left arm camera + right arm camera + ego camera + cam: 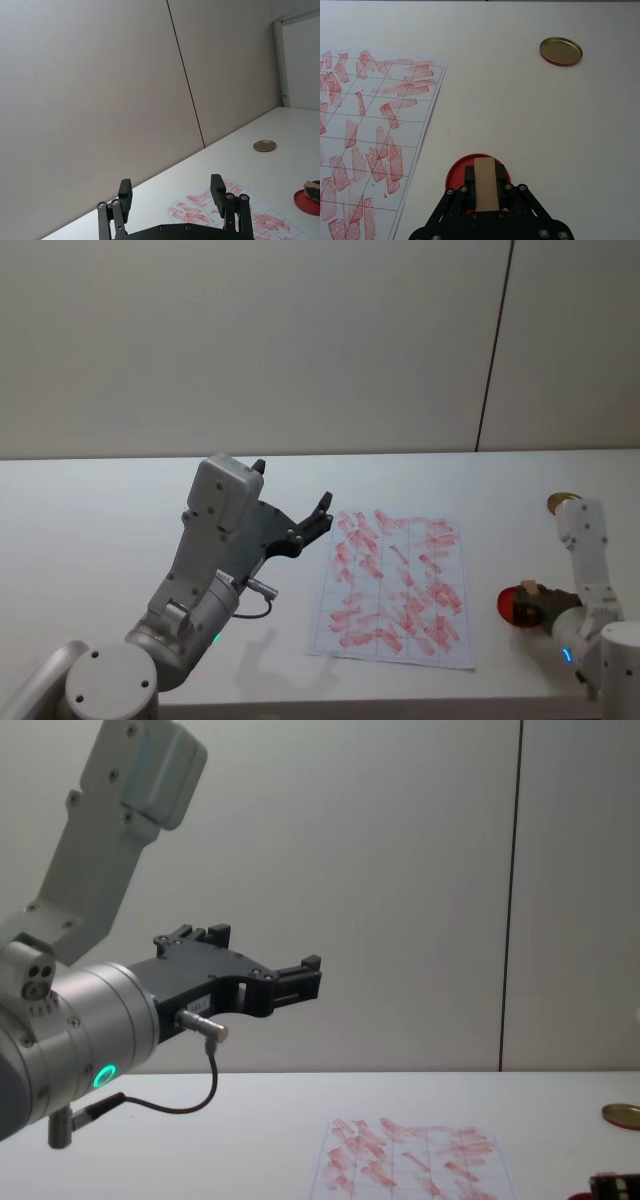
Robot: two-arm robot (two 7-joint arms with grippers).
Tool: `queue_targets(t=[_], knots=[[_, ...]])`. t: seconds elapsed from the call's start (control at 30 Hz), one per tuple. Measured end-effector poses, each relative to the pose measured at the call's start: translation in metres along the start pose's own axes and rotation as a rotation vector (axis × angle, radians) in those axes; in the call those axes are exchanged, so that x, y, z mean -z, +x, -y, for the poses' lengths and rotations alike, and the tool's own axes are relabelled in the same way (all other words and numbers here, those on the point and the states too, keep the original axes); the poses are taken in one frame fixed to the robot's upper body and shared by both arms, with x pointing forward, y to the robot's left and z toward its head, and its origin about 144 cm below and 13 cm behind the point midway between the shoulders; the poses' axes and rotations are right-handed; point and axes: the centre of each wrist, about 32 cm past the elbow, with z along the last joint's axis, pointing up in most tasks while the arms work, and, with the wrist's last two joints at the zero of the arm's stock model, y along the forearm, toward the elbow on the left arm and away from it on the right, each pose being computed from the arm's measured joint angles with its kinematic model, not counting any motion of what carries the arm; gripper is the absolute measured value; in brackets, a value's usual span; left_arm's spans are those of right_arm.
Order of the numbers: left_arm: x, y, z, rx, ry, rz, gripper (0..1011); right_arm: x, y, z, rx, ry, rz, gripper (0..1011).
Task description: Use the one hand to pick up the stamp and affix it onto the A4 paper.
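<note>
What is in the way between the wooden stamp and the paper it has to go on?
Nothing visible. The right gripper holds the stamp in its jaws over the red pad, and bare table lies between that and the A4 paper. The left gripper hovers open beyond the paper's other side, off the path.

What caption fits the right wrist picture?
Black right gripper holds the small tan wooden stamp at a round red pad, beside the red-marked white sheet.

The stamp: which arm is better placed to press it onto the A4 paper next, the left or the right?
Right. The right pincer is shut on the stamp, over the red round piece beside the A4 paper. The left pincer is open and empty, raised left of the paper.
</note>
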Motion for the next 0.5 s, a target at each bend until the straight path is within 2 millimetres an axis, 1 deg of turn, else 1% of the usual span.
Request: queue_targets(t=[0.5], knots=[[0.0000, 0.0000, 0.0000, 0.000, 0.000, 0.000, 993, -0.0068, -0.0014, 0.0049, -0.016, 0.050, 0.007, 219]])
